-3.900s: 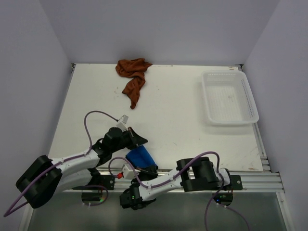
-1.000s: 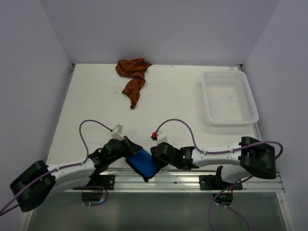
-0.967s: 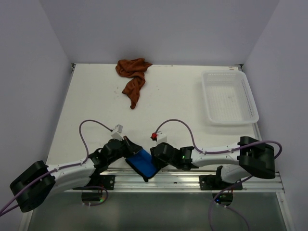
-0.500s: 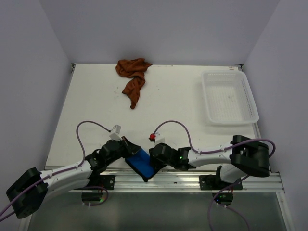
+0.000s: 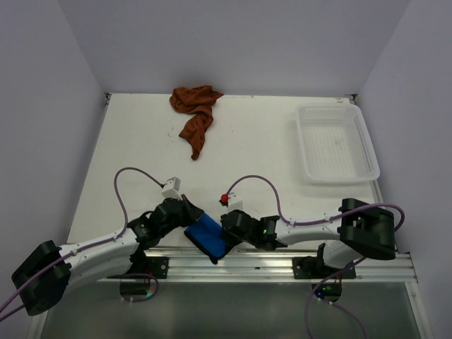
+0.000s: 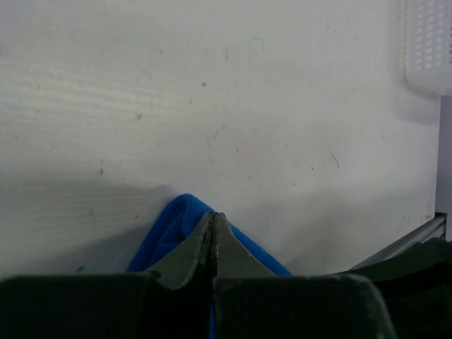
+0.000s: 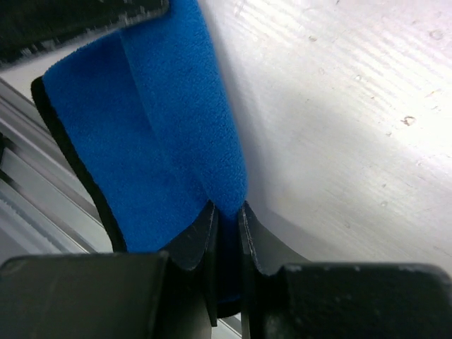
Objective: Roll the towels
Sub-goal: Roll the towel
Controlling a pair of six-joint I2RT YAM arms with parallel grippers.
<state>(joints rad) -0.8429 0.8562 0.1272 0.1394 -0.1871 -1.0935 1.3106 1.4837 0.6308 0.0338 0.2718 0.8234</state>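
Claws meet at the near edge of the tabletop (image 5: 141,162), where your blue towel (image 5: 205,236) lies folded against the aluminium rail (image 5: 282,263). Your left claw (image 6: 212,224) is pressed together on one edge of the blue towel, its fingers tip to tip in the wrist view. Your right claw (image 7: 227,212) pinches the opposite edge, a fold of blue cloth clamped between its narrow jaws. Farther back on the right you see the white mesh basket (image 5: 335,144). At the far edge, the rust-brown towel (image 5: 195,116) lies crumpled, well apart from both arms.
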